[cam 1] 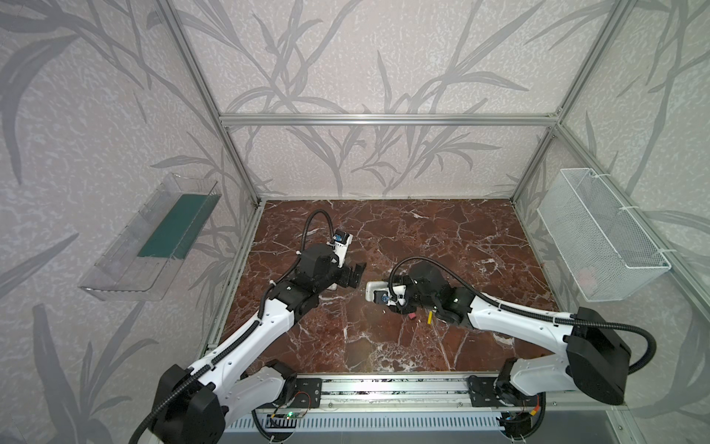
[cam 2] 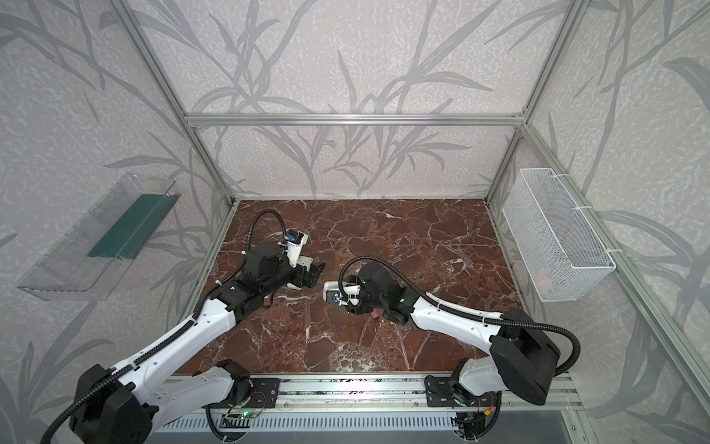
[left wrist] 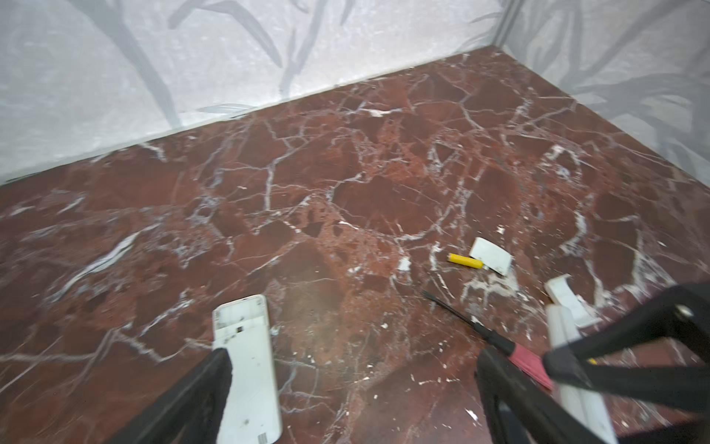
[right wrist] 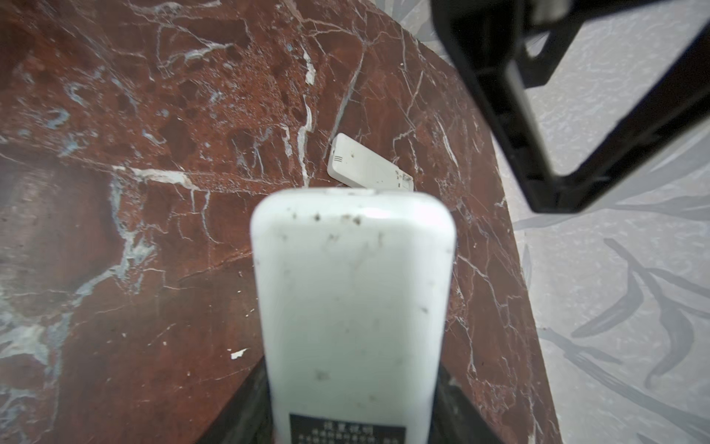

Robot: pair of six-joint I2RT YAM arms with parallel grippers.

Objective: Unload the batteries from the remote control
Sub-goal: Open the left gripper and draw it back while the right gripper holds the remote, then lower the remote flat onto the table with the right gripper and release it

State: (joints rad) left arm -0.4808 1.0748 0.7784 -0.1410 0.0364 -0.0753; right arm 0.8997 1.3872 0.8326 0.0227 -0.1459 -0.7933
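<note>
Yellow battery (left wrist: 465, 261) lies loose just past the tip of the screwdriver (left wrist: 490, 337). Right gripper (right wrist: 353, 361) clamps a white remote (right wrist: 353, 300); left gripper (left wrist: 355, 357) gapes empty. Hold that remote steady and approach its bay squarely; any remaining cells are hidden.

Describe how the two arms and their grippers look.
Both the left arm and right arm have glossy white link shells with black joint housings. A black corrugated cable loops over each wrist. The left gripper and right gripper have black, angular fingers.
</note>
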